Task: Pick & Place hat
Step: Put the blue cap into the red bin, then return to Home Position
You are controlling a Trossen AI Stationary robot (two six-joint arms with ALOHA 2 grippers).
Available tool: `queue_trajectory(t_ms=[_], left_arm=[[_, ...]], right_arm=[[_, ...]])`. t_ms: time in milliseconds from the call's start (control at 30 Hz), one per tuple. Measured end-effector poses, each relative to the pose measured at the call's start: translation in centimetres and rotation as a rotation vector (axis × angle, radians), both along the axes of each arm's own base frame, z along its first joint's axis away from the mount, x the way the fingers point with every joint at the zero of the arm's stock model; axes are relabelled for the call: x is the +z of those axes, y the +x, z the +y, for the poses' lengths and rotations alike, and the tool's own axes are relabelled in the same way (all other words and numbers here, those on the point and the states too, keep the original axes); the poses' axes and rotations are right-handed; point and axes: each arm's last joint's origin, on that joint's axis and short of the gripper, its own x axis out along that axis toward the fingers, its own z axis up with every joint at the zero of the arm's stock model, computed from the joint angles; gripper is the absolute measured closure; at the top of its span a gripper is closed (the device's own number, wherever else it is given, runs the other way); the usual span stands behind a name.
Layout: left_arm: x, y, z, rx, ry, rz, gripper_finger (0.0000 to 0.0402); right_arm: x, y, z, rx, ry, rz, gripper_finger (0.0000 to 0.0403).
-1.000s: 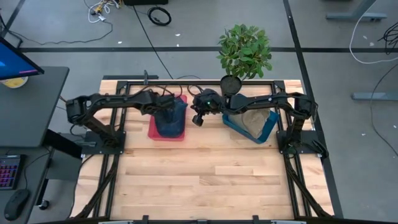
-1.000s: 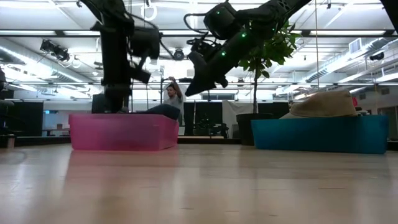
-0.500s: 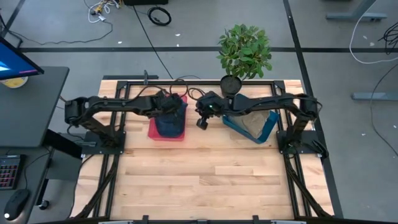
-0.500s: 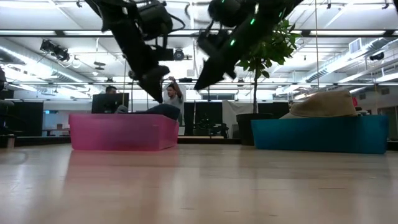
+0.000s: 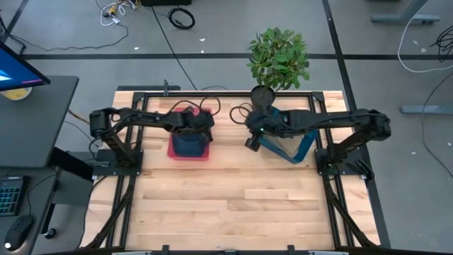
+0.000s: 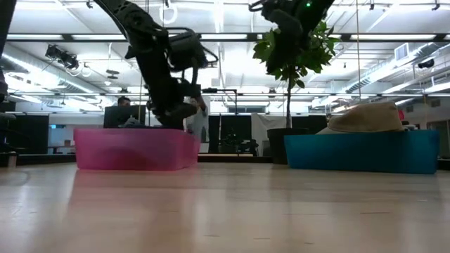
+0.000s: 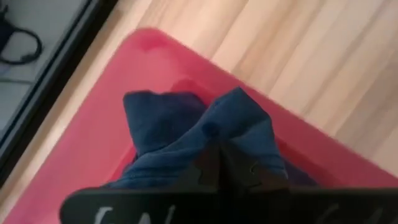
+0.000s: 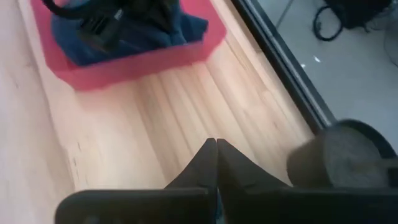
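A dark blue hat [image 5: 190,144] [image 7: 245,124] lies bunched in the pink bin [image 5: 173,150] [image 6: 133,149]. My left gripper [image 5: 197,130] [image 7: 221,155] reaches down into that bin, shut at the blue fabric. A straw hat [image 5: 287,138] [image 6: 365,117] rests crown-up in the teal bin [image 5: 306,145] [image 6: 358,152]. My right gripper [image 5: 251,142] [image 8: 216,149] hovers shut and empty above bare wood between the two bins, beside the teal bin's left end. My left gripper has no fold of the blue hat [image 7: 211,132] between its two fingers, coming from above and slanting down into the bin. The fabric rises in folds to the fingertips. The rest of the hat lies on the bin's floor.
A potted plant [image 5: 279,57] [image 6: 295,49] stands at the table's far edge, its dark pot [image 8: 343,155] close to my right gripper. A black frame rail [image 5: 212,93] runs along the far edge. Bare wood [image 5: 233,198] fills the table's near half.
My left gripper rose out of the pink bin, tipped, and came down again nearer its right end. The blue hat, which spread over the bin's far right corner, now sits bunched inside. My right gripper moved up and toward the table's right, to the teal bin's left end.
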Motion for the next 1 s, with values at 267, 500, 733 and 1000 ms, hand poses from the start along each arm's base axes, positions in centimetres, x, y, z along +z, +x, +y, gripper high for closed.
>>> queue_trajectory(t_ms=[267, 500, 733, 1000], left_arm=[[0.3, 0.1, 0.0, -0.018, 0.019, -0.009, 0.0399], [4.4, -1.4, -1.6, -0.036, 0.041, -0.116, 0.0399], [11.6, -5.4, -4.9, -0.128, 0.089, -0.347, 0.0399], [17.2, -11.7, -7.3, -0.224, 0.148, -0.584, 0.0399]], right_arm=[[-0.1, -0.2, 0.5, -0.023, -0.026, 0.018, 0.0401], [0.2, -0.9, 0.6, -0.028, -0.020, 0.046, 0.0394], [2.6, -3.2, 1.4, -0.001, -0.019, -0.023, 0.0391], [6.3, -8.7, 3.0, 0.096, -0.036, -0.201, 0.0390]])
